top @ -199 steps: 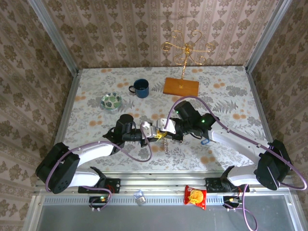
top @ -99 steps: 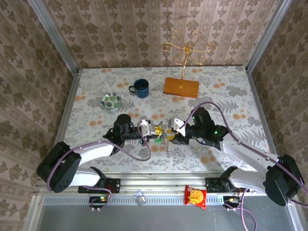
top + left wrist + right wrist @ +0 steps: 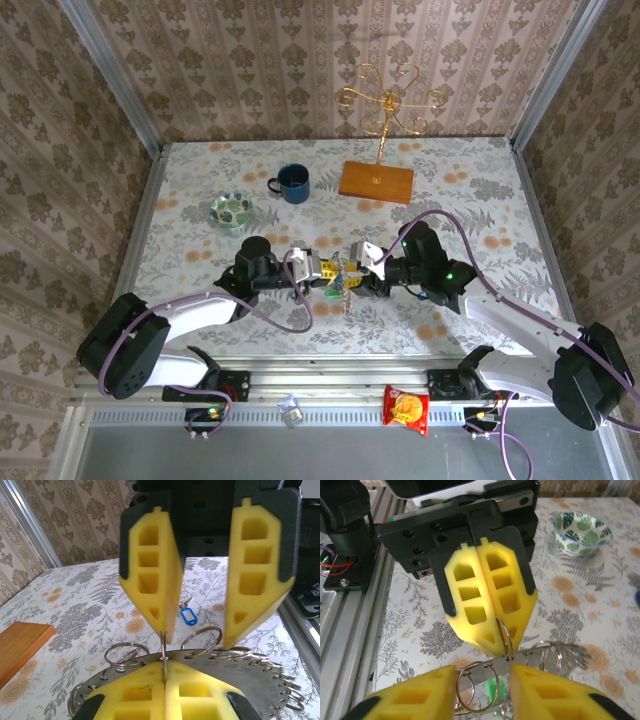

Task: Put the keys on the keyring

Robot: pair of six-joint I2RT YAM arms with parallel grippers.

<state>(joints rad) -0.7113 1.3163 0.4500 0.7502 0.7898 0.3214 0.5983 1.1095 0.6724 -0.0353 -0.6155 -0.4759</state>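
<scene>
The keyring point(image 3: 341, 286) is a silvery flat loop with holes along its rim and several small split rings point(image 3: 123, 655) hanging from it, held up over the table's near middle. My left gripper point(image 3: 320, 274) point(image 3: 164, 668) is shut on one thin split ring at the rim. My right gripper point(image 3: 356, 270) point(image 3: 482, 674) faces it, open, its fingers either side of the rim and of a loose split ring point(image 3: 475, 688). A green key tag point(image 3: 492, 690) lies on the table beneath the keyring. A key with a blue tag point(image 3: 188, 615) lies on the table beyond.
A blue mug point(image 3: 293, 183) and a green-patterned bowl point(image 3: 231, 210) point(image 3: 583, 528) stand at the back left. A wooden base with a gold wire stand point(image 3: 376, 180) is at the back centre. A snack packet point(image 3: 406, 408) lies on the rail below the table.
My right gripper has opened and its arm has swung out to the right and drawn back a little. The left gripper stays shut on the ring, shifted slightly.
</scene>
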